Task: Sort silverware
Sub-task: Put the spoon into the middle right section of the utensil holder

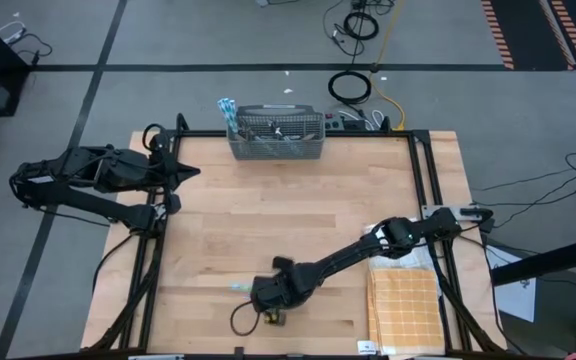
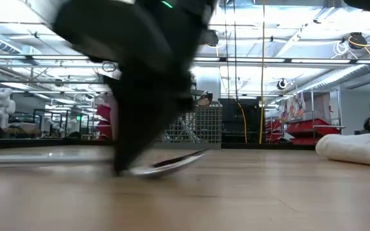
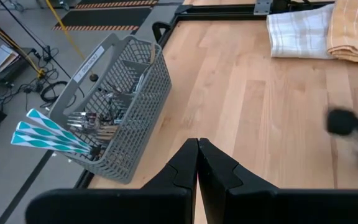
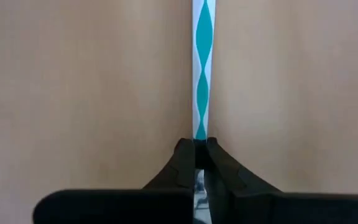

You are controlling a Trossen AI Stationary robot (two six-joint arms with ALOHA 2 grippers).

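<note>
Blurred dark in the low view: right hand (image 2: 124, 168), bowl or blade of its utensil (image 2: 166, 164) unreadable. Cut off at the wrist picture's edge: teal-patterned handle (image 4: 201, 68). Too small to sort: pieces in the basket (image 1: 276, 137).

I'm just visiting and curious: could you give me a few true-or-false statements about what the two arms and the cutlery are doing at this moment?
1. The right gripper pinches a teal-and-white handled utensil. True.
2. The grey basket is empty. False: it holds silverware, with patterned handles sticking out at one end.
3. The left gripper holds a fork. False: it is shut on nothing, near the table's left edge.
4. Folded cloths lie on the table. True.
</note>
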